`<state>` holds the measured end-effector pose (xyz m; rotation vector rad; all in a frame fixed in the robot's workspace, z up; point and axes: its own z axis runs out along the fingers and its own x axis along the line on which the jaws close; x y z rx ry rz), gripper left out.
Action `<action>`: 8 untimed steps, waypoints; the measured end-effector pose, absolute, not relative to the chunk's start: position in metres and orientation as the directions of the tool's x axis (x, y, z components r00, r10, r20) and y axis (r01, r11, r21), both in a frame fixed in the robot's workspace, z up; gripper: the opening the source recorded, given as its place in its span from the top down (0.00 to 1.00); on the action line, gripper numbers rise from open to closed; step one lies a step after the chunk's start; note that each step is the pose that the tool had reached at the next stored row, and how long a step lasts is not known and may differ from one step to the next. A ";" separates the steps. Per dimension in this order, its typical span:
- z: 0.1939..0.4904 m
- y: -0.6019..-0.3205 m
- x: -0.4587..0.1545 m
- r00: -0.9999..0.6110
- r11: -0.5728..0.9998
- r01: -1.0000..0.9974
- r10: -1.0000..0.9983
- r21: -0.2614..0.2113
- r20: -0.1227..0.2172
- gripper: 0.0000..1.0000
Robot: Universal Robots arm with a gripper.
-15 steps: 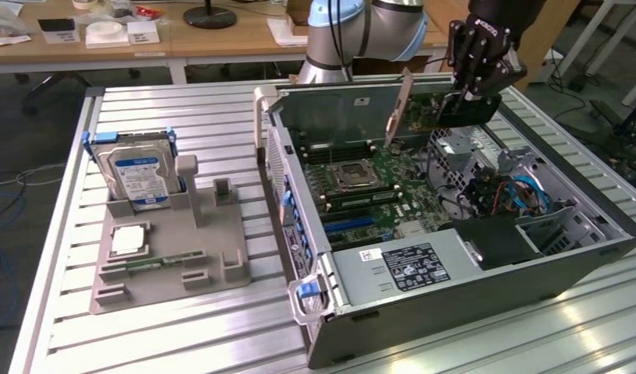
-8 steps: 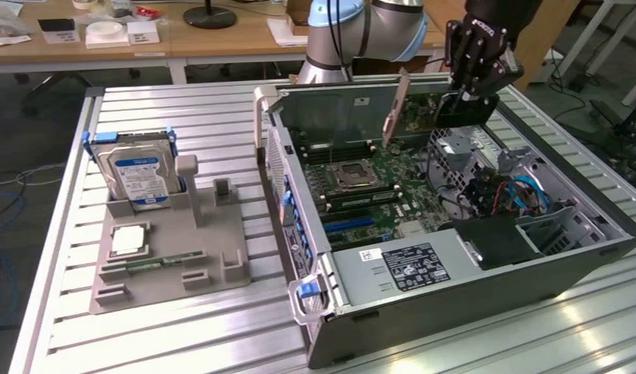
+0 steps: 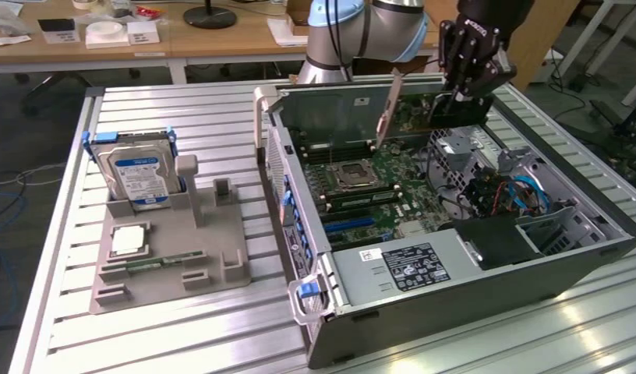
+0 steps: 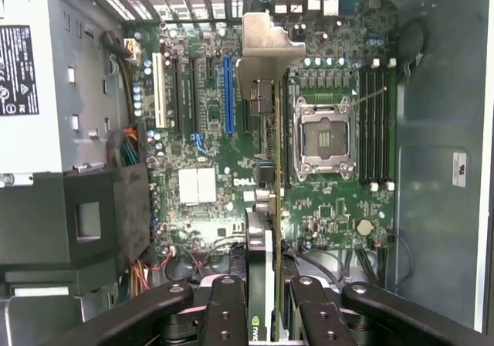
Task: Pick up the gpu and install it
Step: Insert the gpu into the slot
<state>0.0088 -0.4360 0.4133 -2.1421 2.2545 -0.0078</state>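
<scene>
My gripper is shut on the gpu, a thin dark card held on edge above the far part of the open computer case. Its pale metal bracket strip slants down towards the motherboard. In the wrist view the gpu is seen edge-on between the black fingers, bracket farthest from the camera. The card hangs over the motherboard, between the blue slot and the processor socket, apart from the board.
A grey holder tray on the slatted table at the exterior view's left carries a blue-framed hard drive, a processor and a green memory stick. The power supply lies along the case's near side; the drive cage and cables crowd its right end.
</scene>
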 end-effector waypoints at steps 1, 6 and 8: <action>0.413 -0.436 0.008 -0.050 0.051 -0.998 -0.999 -0.025 -0.018 0.74; 0.413 -0.436 0.002 -0.049 0.049 -0.998 -0.999 -0.026 -0.015 0.74; 0.413 -0.436 -0.002 -0.048 0.048 -0.999 -0.999 -0.026 -0.014 0.74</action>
